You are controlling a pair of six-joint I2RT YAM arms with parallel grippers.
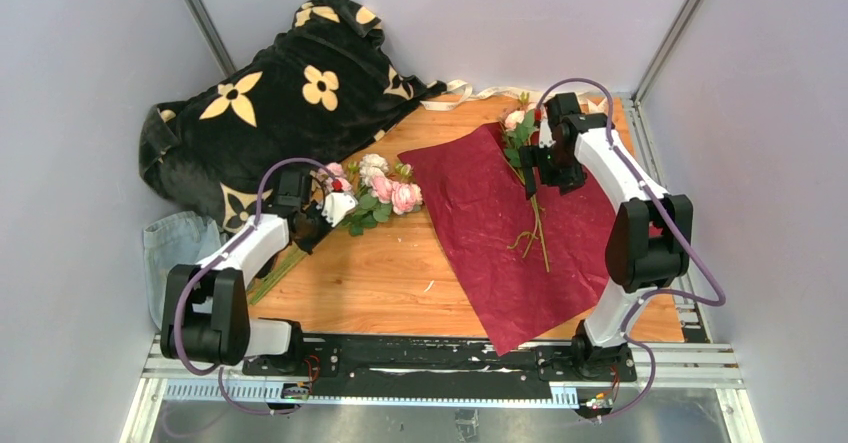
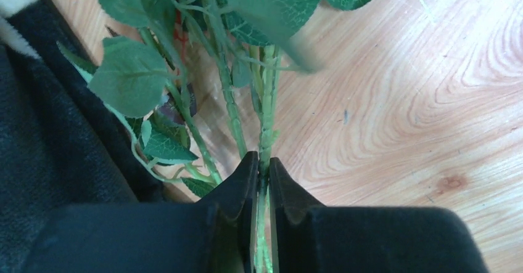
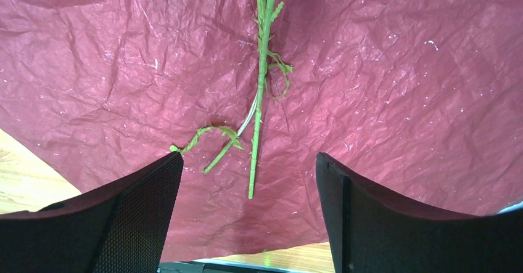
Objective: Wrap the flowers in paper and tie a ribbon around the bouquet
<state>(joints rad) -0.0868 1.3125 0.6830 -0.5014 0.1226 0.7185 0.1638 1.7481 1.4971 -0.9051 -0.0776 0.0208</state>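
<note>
We see the paper spread flat on the right of the table. Left of it lie the flowers, just one of their stems clenched in our left gripper. Our right gripper gapes released above a sprig on the paper.

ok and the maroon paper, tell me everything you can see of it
The paper is a large dark maroon sheet, thin and crinkled like tissue, with pale specks. It lies spread flat, askew, on the right of the wooden table, near corner at the front edge. A flower spray's green stems rest on it. The open right gripper hovers above it.
</note>
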